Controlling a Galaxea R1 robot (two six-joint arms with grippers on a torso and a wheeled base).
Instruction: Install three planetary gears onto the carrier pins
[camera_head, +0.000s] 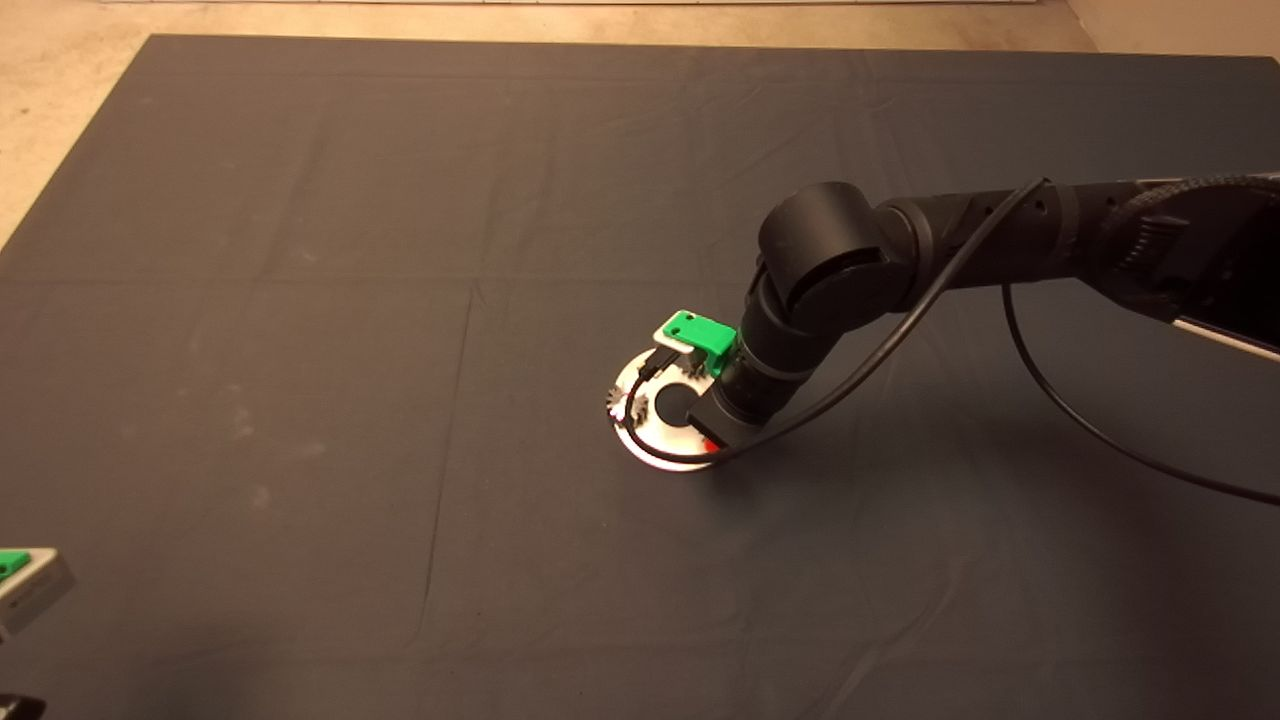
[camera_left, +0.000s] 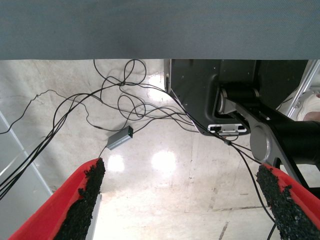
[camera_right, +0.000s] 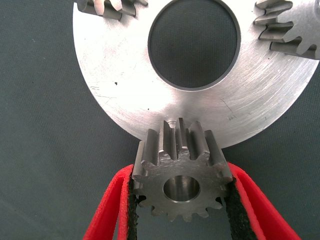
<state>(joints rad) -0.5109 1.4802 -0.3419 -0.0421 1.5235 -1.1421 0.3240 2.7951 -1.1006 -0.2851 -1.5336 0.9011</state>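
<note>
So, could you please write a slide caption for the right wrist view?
Right pincer grips the third planetary gear at the carrier disc rim; two gears already sit on it.

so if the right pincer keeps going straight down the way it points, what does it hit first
Probably the metal disc: the right pincer holds a gear over the disc's near rim, so the gear would likely land there first. How high it hangs is unclear.

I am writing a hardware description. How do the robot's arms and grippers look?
The right arm is black, built of rounded cylindrical joints, with a thin black cable looping beside it. Its gripper has a green body on a pale block. The fingers are red with rough black pads. The left gripper shows green and grey; its fingers look the same.
</note>
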